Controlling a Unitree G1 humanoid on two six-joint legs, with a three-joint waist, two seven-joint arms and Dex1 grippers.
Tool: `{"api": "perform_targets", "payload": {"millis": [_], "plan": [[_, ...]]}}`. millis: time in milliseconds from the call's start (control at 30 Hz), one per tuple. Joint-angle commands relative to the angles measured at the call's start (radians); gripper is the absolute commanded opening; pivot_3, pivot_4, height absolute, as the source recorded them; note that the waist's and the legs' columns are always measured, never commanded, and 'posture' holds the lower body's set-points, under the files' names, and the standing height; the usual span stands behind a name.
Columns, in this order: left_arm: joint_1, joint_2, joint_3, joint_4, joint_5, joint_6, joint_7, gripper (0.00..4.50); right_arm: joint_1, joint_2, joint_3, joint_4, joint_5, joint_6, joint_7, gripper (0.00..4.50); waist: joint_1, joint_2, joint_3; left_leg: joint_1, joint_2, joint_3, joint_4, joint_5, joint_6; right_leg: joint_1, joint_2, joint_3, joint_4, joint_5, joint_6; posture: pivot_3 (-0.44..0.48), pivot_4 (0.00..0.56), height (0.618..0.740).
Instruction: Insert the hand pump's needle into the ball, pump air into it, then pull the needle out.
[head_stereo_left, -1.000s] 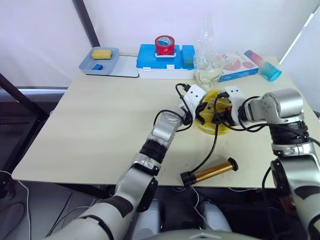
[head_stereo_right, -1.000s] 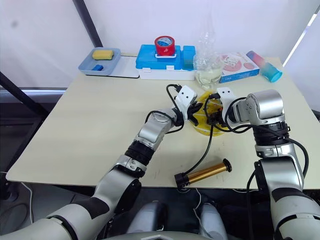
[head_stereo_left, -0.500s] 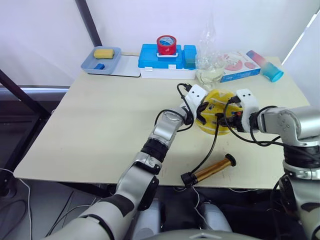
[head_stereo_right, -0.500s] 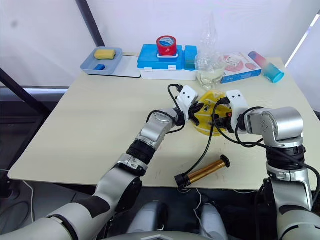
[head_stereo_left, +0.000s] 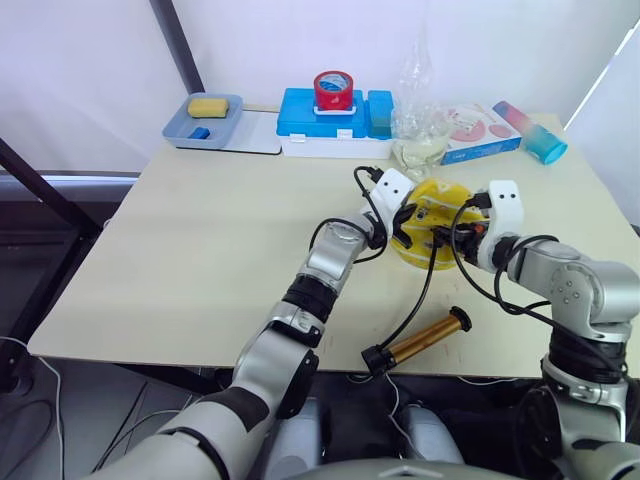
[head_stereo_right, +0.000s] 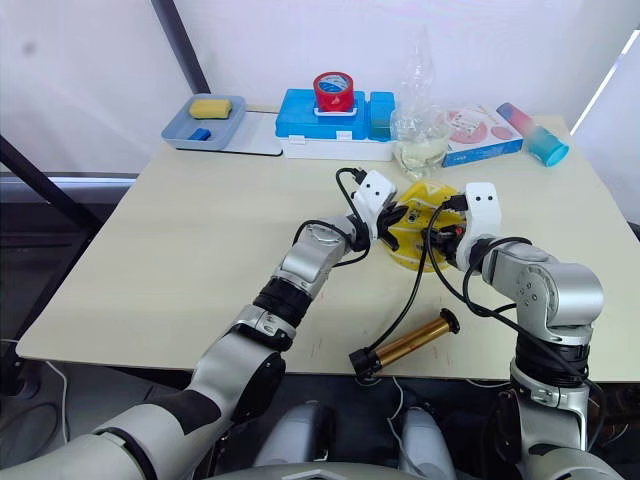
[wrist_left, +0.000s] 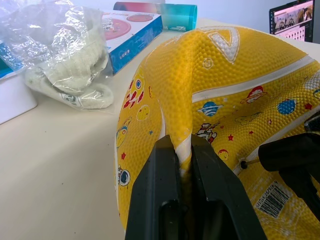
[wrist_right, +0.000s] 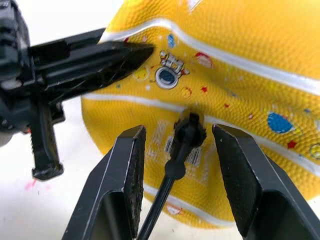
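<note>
1. the ball (head_stereo_left: 432, 232) lies dented and limp, nearer the surface's right edge than its left.
2. our left claw (wrist_left: 181, 165) is clamped on a fold of its soft skin.
3. our right claw (wrist_right: 186, 150) stands apart around the hose (wrist_right: 167, 192) tip at the valve.
4. the pump (head_stereo_left: 418, 341) lies near the front edge; we judge it rigid, best gripped mid-barrel.
</note>
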Motion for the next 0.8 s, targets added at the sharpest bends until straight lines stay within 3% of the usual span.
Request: {"api": "perform_targets", "payload": {"millis": [33, 800], "plan": [[-0.002, -0.018, -0.013, 0.028, -0.006, 0.005, -0.011, 0.00, 0.005, 0.007, -0.032, -0.032, 0.005, -0.020, -0.019, 2.21, 0.000, 0.000, 0.000, 0.000, 0.000, 0.000, 0.000, 0.000, 0.000, 0.000, 0.000, 0.000, 0.000, 0.000, 0.000, 0.000, 0.150, 0.729], [0.000, -0.023, -0.014, 0.035, -0.002, -0.005, -0.014, 0.00, -0.037, 0.103, -0.071, 0.070, 0.022, -0.067, -0.076, 2.21, 0.000, 0.001, 0.000, 0.000, 0.000, -0.001, 0.000, 0.000, 0.000, 0.000, 0.000, 0.000, 0.000, 0.000, 0.000, 0.000, 0.150, 0.729]]}}
